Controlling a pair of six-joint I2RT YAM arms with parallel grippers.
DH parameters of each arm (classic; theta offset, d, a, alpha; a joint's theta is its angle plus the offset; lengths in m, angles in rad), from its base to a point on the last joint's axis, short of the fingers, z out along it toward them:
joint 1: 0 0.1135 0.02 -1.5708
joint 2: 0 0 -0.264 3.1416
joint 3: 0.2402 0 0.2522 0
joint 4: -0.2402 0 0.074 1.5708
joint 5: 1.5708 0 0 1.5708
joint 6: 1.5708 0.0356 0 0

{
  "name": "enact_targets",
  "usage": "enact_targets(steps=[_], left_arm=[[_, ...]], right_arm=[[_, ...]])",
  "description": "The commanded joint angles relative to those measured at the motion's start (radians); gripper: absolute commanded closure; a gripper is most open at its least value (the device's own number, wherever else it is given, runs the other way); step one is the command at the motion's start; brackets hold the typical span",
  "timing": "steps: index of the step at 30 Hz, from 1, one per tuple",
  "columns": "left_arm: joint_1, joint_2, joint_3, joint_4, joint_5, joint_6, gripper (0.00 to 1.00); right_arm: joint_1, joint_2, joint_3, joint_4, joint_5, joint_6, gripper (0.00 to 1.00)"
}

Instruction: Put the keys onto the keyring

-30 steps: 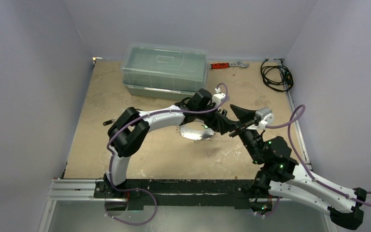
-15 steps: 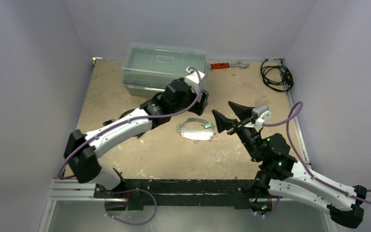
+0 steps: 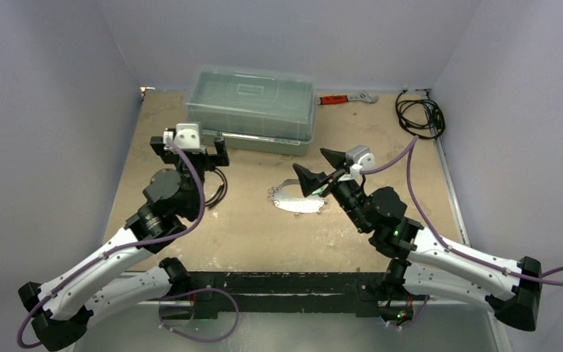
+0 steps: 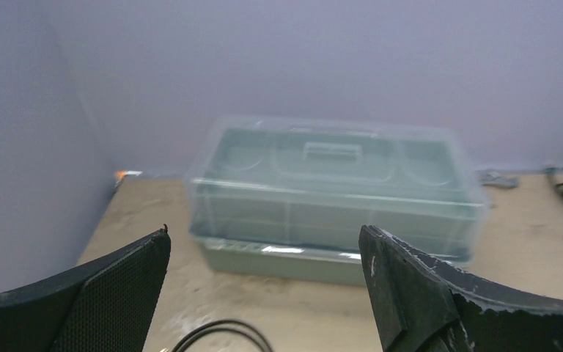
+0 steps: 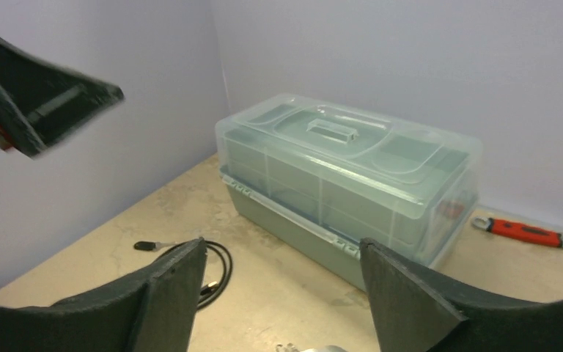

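The flat white oval tag (image 3: pixel 297 200) lies mid-table with small metal bits of the keyring (image 3: pixel 273 194) at its left edge. Its rim just shows at the bottom of the right wrist view (image 5: pixel 322 347). The green-headed key and the silver keys cannot be made out; the right fingers cover that end of the tag. My right gripper (image 3: pixel 310 163) (image 5: pixel 282 253) is open and empty, hovering above the tag's right end. My left gripper (image 3: pixel 190 147) (image 4: pixel 264 242) is open and empty, well left of the tag, facing the plastic box.
A clear lidded plastic box (image 3: pixel 251 108) (image 4: pixel 330 191) (image 5: pixel 344 169) stands at the back. A red-handled wrench (image 3: pixel 344 98) (image 5: pixel 520 231) lies right of it. A black coiled cable (image 3: pixel 419 114) lies at the back right. Another black cable loop (image 3: pixel 218 187) (image 5: pixel 218 273) lies by the left arm.
My left arm has swung away from the tag, leftward and back toward the table's left side. My right gripper has moved left and forward, over the tag's right end.
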Motion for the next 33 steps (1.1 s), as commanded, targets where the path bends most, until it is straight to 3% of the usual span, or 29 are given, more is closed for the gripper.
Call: enact_targets(steps=[1, 3, 12, 27, 33], left_arm=[[0.004, 0.006, -0.042, 0.036, -0.143, 0.079, 0.02], [0.004, 0.018, -0.027, 0.008, -0.129, 0.069, 0.04], [0.004, 0.042, -0.021, -0.012, -0.104, 0.067, 0.05], [0.006, 0.062, -0.005, -0.036, -0.064, 0.051, 0.08], [0.008, 0.061, -0.009, -0.032, -0.052, 0.05, 0.08]], right_arm=[[0.002, 0.075, 0.031, 0.187, -0.021, 0.056, 0.09], [0.001, 0.135, 0.077, 0.181, -0.002, 0.133, 0.02], [0.002, 0.307, 0.189, 0.17, 0.043, 0.22, 0.01], [0.002, 0.287, 0.118, 0.289, -0.073, 0.172, 0.01], [0.011, 0.251, 0.097, 0.324, 0.077, 0.175, 0.01]])
